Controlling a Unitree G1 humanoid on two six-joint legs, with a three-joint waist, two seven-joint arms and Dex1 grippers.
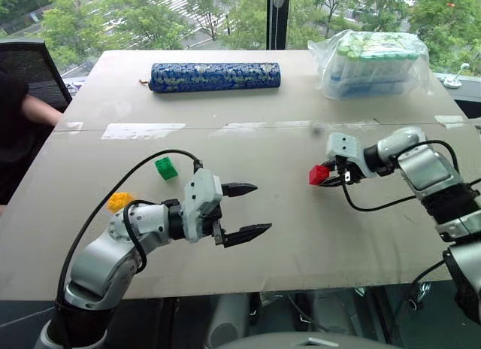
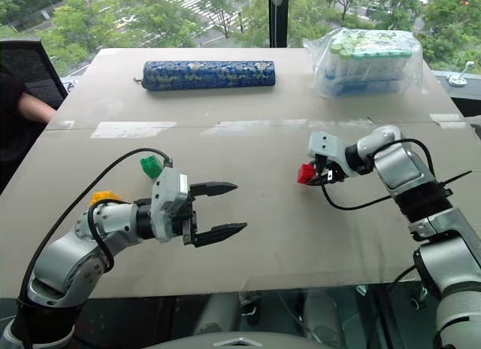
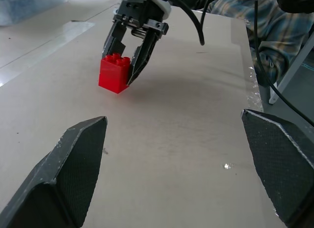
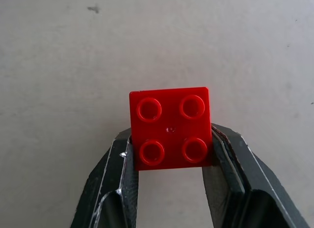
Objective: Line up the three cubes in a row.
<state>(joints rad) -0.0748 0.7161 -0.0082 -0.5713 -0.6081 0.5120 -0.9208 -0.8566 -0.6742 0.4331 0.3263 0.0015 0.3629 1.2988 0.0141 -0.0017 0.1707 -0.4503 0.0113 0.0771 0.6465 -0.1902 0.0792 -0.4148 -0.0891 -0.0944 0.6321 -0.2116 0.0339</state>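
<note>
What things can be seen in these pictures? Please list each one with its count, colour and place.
red cube: one, red, right of the table's middle, gripped by the right end effector
green cube: one, green, on the table, left part, beyond the left end effector
yellow cube: one, yellow, near the table's left edge, partly hidden by the left arm
patterned roll: one, blue, lying at the far side
plastic bag of tubes: one, clear with green caps, far right corner
table: one, beige
office chair: one, black, far left
person's arm: one, dark sleeve, far left
left end effector: one, black fingers, open, empty
right end effector: one, black fingers, shut on the red cube
</note>
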